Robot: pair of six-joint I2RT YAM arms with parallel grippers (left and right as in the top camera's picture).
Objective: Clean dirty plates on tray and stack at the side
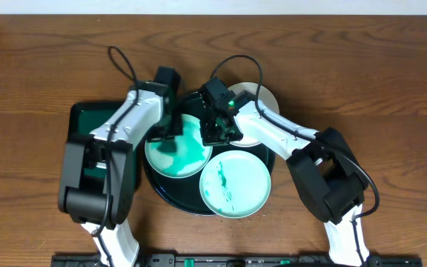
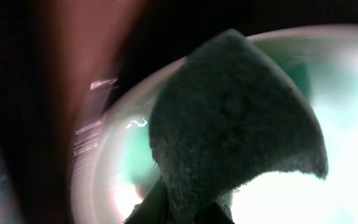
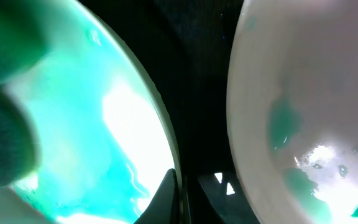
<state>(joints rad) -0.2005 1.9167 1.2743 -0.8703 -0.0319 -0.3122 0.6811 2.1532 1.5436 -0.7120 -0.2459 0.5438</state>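
Observation:
The large round black-green tray [image 1: 167, 196] holds three white plates. The left plate [image 1: 187, 152] is heavily smeared teal. The front plate [image 1: 235, 183] has teal streaks. The back right plate [image 1: 262, 100] is partly under my right arm. My left gripper [image 1: 167, 133] is shut on a dark grey sponge [image 2: 229, 124], which presses on the left plate [image 2: 114, 168]. My right gripper [image 1: 215, 135] is shut on that plate's right rim [image 3: 160, 143], with one finger over it and one under [image 3: 188, 199]. The back plate [image 3: 303, 93] shows teal spots.
A smaller rectangular dark-green tray [image 1: 80, 122] lies left of the round tray, under my left arm. Bare wooden table [image 1: 391, 89] surrounds both trays.

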